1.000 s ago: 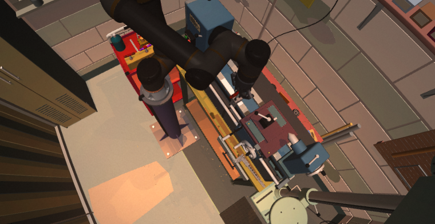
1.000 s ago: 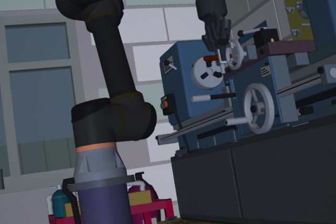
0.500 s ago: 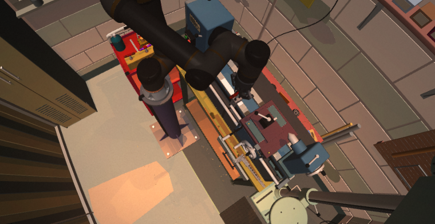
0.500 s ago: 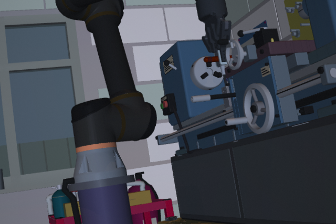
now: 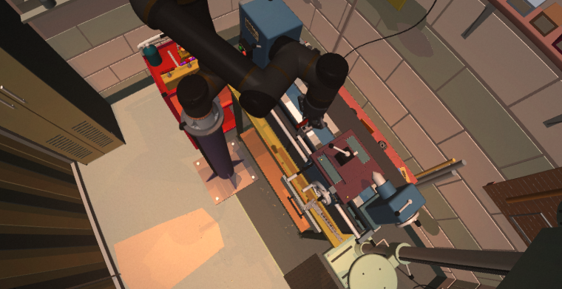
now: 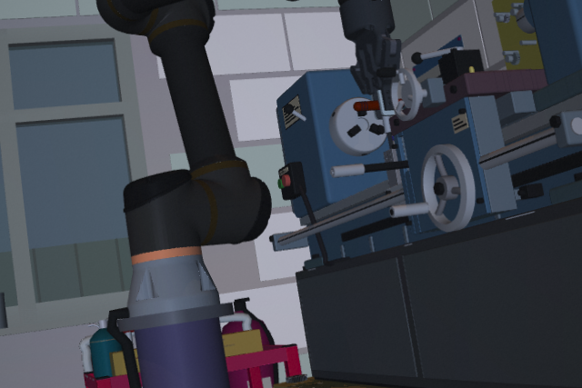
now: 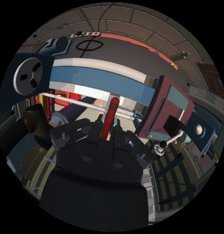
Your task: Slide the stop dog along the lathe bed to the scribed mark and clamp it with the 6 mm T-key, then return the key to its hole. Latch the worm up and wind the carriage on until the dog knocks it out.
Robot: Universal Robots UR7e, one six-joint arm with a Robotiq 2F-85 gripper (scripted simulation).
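The stop dog is hidden from me under the gripper and the key's shaft, somewhere on the bed between chuck and carriage. I hold the T-key (image 6: 369, 106) by its red crossbar handle (image 7: 110, 116), my gripper (image 6: 383, 92) closed on it above the lathe bed (image 7: 102, 78), and the pale shaft (image 6: 386, 121) points down toward the bed. The maroon-topped carriage (image 5: 346, 165) stands just to the tailstock side of my fingers. The chuck (image 6: 359, 126) faces me from the headstock side.
The blue headstock (image 5: 269, 23) rises behind the work. The carriage handwheel (image 6: 446, 186) and a white lever (image 6: 350, 170) stick out at the front of the apron. The tailstock (image 5: 393, 202) sits at the far end. A red cart (image 5: 169, 67) stands by my base.
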